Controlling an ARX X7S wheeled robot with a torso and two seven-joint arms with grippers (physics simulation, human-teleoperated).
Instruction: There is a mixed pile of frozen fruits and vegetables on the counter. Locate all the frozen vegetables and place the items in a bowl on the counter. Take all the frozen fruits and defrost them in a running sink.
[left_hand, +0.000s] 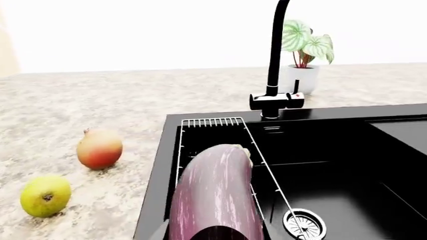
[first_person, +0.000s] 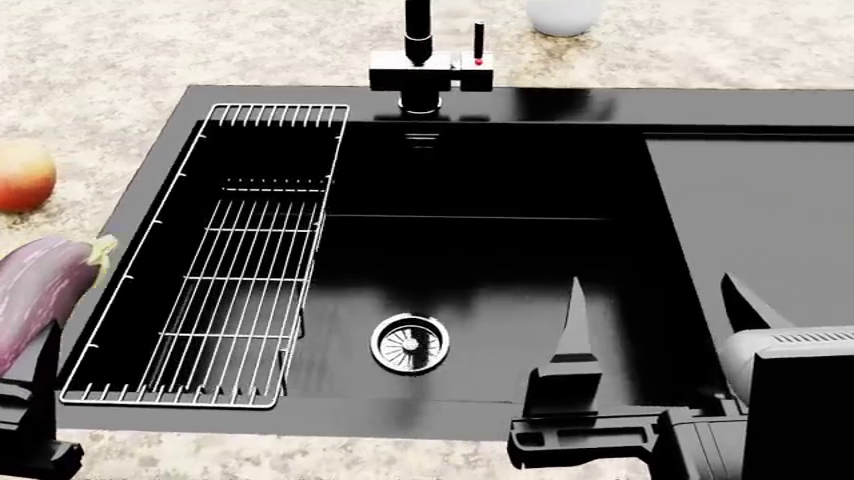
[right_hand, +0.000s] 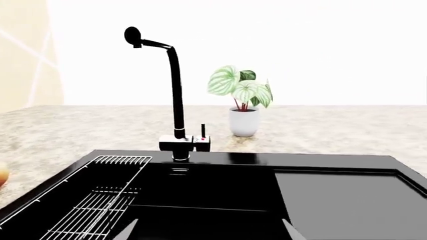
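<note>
No readable writing. Left gripper (first_person: 34, 400) fingers clamp eggplant (left_hand: 215, 195) beside sink (first_person: 747, 240) rack; right gripper (first_person: 661, 330) fingers wide, empty.

A bright, nearly blank white wall (right_hand: 320, 50) fills the background, evenly lit and without hard shadows. At one side, a pale cream panel (right_hand: 23, 50) stands crossed by faint light streaks. Against the white wall sits a small white plant pot (right_hand: 243, 122), and from it rise broad green leaves (right_hand: 237, 85) with pale stripes on reddish stems. In the left wrist view the same plant (left_hand: 307, 45) shows against the glow. The light is soft and diffuse throughout.
</note>
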